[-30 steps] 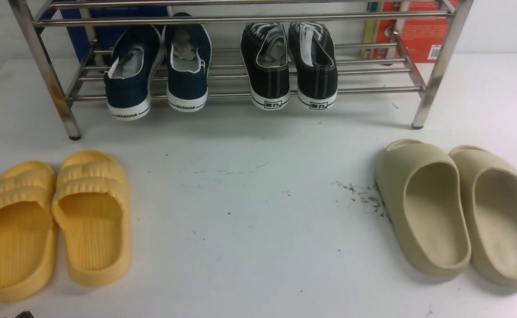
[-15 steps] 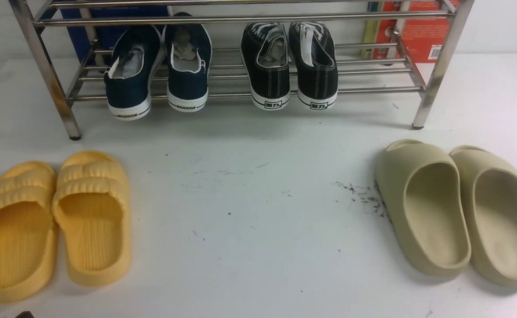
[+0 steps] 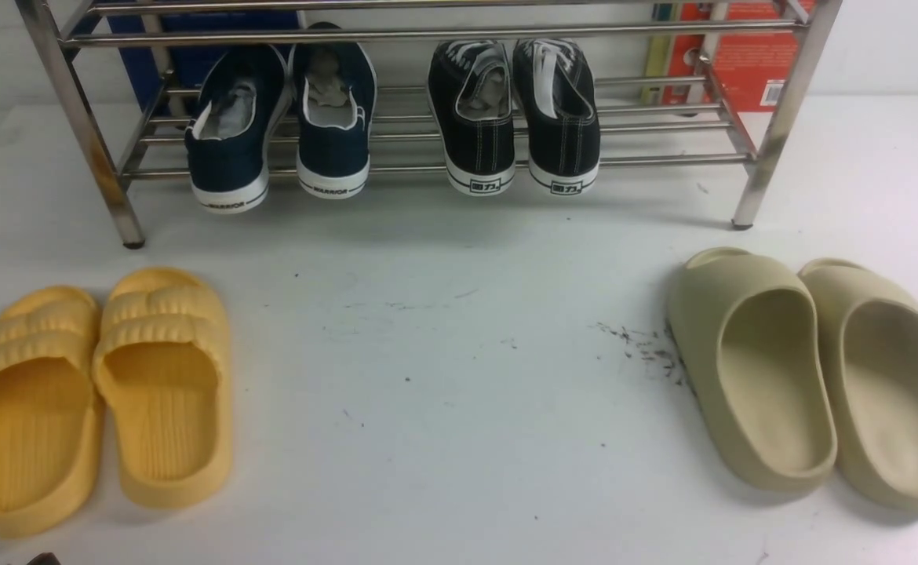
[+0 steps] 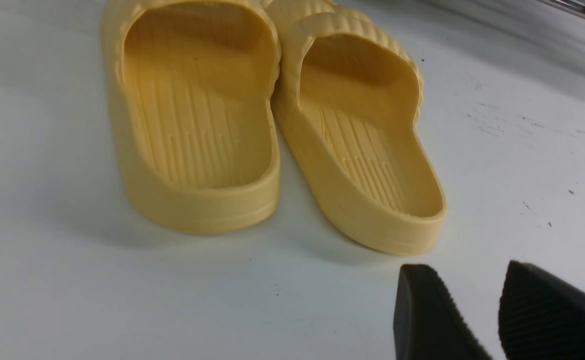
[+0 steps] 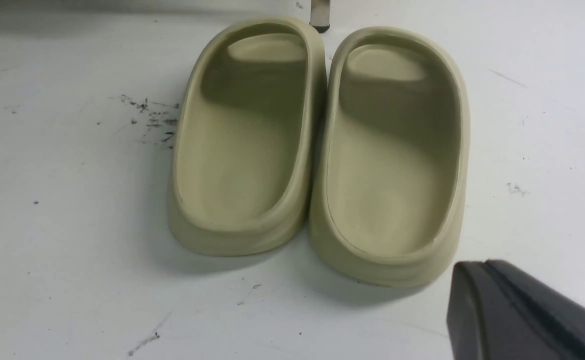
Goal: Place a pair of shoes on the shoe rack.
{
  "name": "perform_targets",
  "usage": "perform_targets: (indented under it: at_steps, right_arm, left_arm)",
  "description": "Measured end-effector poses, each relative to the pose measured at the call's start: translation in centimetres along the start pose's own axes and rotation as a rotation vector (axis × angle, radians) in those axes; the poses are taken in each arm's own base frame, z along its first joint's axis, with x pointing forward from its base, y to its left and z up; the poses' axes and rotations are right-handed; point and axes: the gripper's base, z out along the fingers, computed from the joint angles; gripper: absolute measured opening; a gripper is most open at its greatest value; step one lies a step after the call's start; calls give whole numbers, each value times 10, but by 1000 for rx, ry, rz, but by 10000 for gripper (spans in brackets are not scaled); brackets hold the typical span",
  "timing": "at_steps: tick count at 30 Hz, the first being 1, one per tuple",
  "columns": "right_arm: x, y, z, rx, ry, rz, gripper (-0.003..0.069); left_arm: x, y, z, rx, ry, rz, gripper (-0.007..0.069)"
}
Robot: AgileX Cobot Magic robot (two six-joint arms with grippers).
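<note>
Sneakers point(image 3: 515, 114) sitting on the shoe rack point(image 3: 777, 118) already, both black canvas ones side by side on the lower bars, heels hanging out toward the camera, right next to the navy slip-ons point(image 3: 280, 125). Looking pretty much done as far as the task goes, judging by how the pair is lying.

Comparing against the frames from a second back: honestly nothing shifting at all in the front view. Same spot for the black pair, same for the navy pair, yellow slides point(image 3: 98, 392) and beige slides point(image 3: 812, 377) parked where they were on the white table point(image 3: 459, 377). Reading that as the arms being pulled back and idling, so probably the wrap-up, not a fresh grab.

Left gripper point(image 4: 497, 310) hanging just beside the yellow slides in its wrist view, two ribbed black pads standing apart with a clear gap, gripping nothing. Right gripper point(image 5: 517, 310) hovering near the heel of the beige slides, fingers pressed together into one dark wedge, also carrying nothing.

Not seeing either arm in the front view, apart from maybe a dark sliver at the bottom left edge, too small to call.
</note>
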Motion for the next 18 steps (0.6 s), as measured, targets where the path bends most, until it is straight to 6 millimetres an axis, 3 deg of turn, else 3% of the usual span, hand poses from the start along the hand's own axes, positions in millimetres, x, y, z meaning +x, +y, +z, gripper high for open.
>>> perform_targets:
  at_steps: [18]
  right_arm:
    - [0,0,0,1,0,-1,17]
  left_arm:
    - [0,0,0,-2,0,-1,239]
